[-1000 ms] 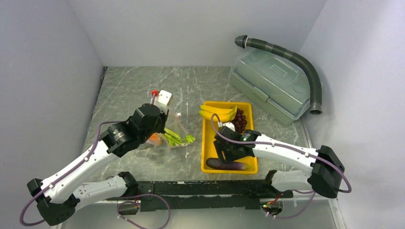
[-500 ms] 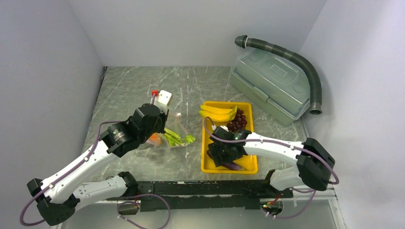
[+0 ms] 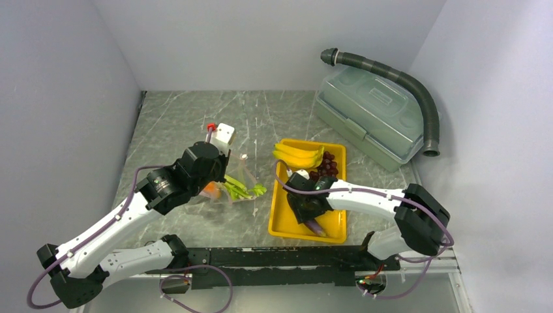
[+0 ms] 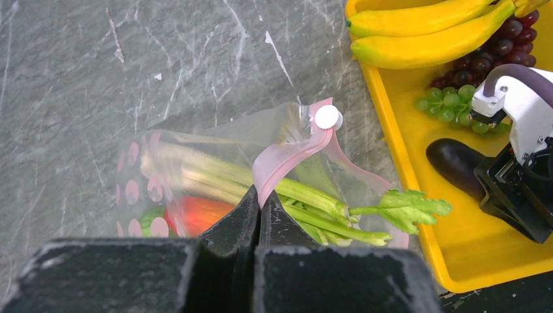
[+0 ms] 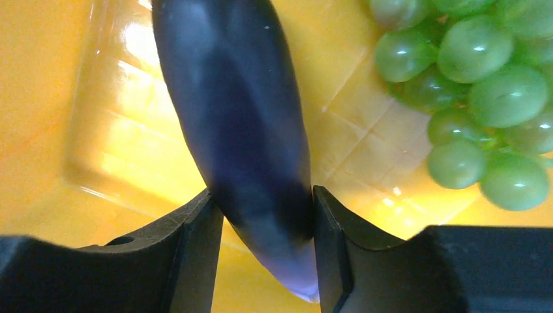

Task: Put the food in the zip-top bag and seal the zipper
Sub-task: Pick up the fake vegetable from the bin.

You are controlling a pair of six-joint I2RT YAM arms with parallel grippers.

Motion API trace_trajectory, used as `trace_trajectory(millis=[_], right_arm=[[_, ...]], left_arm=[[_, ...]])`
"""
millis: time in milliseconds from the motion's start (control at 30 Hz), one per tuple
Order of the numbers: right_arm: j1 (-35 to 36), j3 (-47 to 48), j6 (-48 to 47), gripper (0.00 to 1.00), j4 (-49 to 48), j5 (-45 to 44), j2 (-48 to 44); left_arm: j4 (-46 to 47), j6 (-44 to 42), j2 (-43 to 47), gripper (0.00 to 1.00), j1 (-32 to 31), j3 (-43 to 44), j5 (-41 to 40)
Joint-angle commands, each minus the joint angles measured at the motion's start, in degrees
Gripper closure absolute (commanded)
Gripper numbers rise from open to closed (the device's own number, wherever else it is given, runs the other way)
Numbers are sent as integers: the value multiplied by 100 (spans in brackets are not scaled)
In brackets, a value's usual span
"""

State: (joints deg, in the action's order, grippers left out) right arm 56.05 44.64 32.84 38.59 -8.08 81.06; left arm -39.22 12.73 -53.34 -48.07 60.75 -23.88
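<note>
The clear zip-top bag [image 3: 240, 184] lies between the arms, mouth toward the yellow tray [image 3: 279, 225]. It holds green stalks [image 4: 313, 199] and a red pepper [image 4: 199, 212]; leafy tips stick out of the mouth. My left gripper [image 4: 261, 195] is shut on the pink zipper strip [image 4: 293, 153] and holds it raised. My right gripper [image 5: 264, 215] is low in the tray, shut on the purple eggplant [image 5: 241, 117]. In the top view that gripper [image 3: 310, 212] covers most of the eggplant [image 3: 317, 227]. Green grapes [image 5: 482, 85], dark red grapes [image 3: 326, 166] and bananas [image 3: 298, 156] lie in the tray.
A grey-green lidded box [image 3: 372, 117] and a corrugated hose [image 3: 404, 85] are at the back right. A small white block with a red cap [image 3: 222, 134] is mounted on the left wrist. Walls close in on three sides.
My right gripper has moved left and lower in the tray and closed round the eggplant, which has turned from crosswise to slanted. The tray has shifted slightly left. The left arm is unmoved.
</note>
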Motion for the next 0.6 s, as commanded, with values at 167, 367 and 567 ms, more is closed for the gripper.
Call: trace_trajectory(millis=[167,367,567], right_arm=[[-17,556,126,76,135,-778,-255],[-14,854,17,84,343,-960,-740],[-7,1280,-326,85,403,-667,-1032]], left_arm=[[274,-105,105,100,16,6,-102],[283,-105,113,100,12,-1,-110],[275,-104,105,100,11,16,-100]])
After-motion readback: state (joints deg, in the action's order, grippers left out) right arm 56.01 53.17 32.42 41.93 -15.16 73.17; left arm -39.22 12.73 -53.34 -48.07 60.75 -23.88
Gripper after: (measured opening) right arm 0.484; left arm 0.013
